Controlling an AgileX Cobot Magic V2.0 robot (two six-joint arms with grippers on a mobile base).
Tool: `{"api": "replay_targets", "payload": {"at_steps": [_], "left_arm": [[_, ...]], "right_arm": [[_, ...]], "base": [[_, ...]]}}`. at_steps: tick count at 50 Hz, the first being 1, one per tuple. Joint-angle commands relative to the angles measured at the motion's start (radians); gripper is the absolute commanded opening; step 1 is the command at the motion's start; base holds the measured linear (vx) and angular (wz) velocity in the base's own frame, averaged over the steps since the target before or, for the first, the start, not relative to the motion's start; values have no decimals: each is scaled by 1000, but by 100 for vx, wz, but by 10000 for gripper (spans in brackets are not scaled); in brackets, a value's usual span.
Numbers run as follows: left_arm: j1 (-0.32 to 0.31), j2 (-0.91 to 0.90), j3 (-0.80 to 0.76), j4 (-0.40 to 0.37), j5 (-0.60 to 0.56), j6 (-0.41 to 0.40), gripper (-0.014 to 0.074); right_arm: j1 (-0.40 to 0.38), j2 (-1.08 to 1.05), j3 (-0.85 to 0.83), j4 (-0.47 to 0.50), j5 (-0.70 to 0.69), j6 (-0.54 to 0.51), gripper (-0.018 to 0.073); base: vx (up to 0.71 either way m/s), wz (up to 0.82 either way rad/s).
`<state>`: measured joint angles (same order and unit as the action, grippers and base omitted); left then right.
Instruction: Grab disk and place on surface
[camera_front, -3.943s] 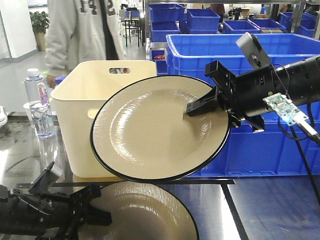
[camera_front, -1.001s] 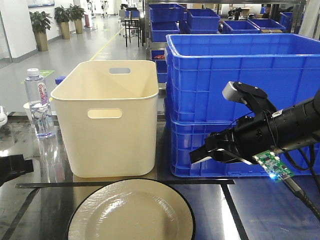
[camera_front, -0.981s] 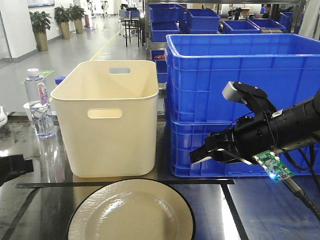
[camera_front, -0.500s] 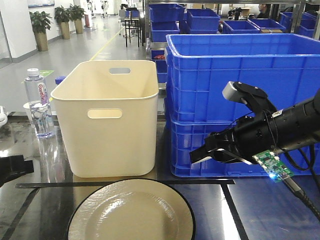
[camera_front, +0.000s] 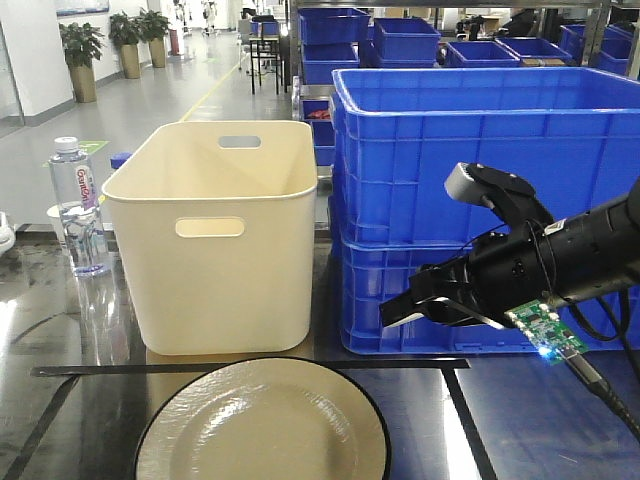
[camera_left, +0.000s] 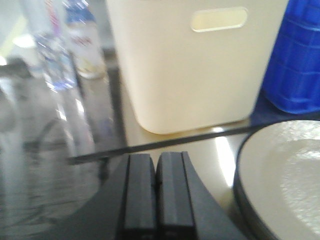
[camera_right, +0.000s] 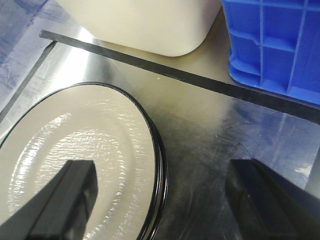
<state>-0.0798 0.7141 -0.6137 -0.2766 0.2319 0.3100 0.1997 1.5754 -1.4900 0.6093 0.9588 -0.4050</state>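
Note:
The disk (camera_front: 262, 425) is a beige plate with a black rim, lying flat on the dark glossy surface (camera_front: 500, 430) at the front. In the right wrist view the disk (camera_right: 75, 145) shows two black rims, one over the other, at its edge. My right gripper (camera_front: 400, 312) hangs open above the surface, right of the disk, holding nothing. From its wrist, the right gripper (camera_right: 162, 172) straddles the disk's right rim from above. My left gripper (camera_left: 156, 192) is shut and empty, high over the surface (camera_left: 50, 150), left of the disk (camera_left: 285, 180).
A cream plastic bin (camera_front: 215, 235) stands just behind the disk. Stacked blue crates (camera_front: 480, 160) fill the right rear. A water bottle (camera_front: 78, 205) stands at the far left. Black tape lines (camera_front: 250, 368) cross the surface in front of the bin.
Earlier my right gripper held a plate in the air; now it is open, lower, and empty. My left arm has slid out of the front view to the left.

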Motion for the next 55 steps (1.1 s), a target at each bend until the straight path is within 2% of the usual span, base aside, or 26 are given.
{"api": "replay_targets", "payload": {"at_steps": [1, 5, 9, 13, 18, 22, 24, 29, 55], "left_arm": [[-11, -178, 136, 121, -260, -143, -8], [-9, -334, 276, 173, -359, -187, -8], [-6, -483, 387, 176, -381, -187, -8], [23, -622, 480, 176, -333, -190, -8], [93, -751, 574, 176, -218, -197, -8], [129, -733, 630, 176, -211, -197, -8], [140, -733, 626, 176, -146, -197, -8], [142, -731, 625, 172, -107, -196, -8], [142, -730, 625, 172, -107, -195, -8]], "right_arm": [[-4, -42, -34, 32, -37, -6, 585], [-4, -42, -34, 32, -38, -6, 585], [-4, -42, -34, 32, -38, -6, 585], [-4, -42, -34, 32, -38, -6, 585], [-4, -42, -34, 32, -38, -6, 585], [-4, -42, -34, 32, -34, -6, 585], [-4, -42, -34, 34, -30, -6, 585], [-4, -42, -34, 31, -28, -6, 585], [-4, -42, -34, 31, -26, -6, 585]], "base": [[0, 0], [0, 0], [0, 0], [0, 1], [0, 1], [0, 0], [0, 1], [0, 0], [0, 0]]}}
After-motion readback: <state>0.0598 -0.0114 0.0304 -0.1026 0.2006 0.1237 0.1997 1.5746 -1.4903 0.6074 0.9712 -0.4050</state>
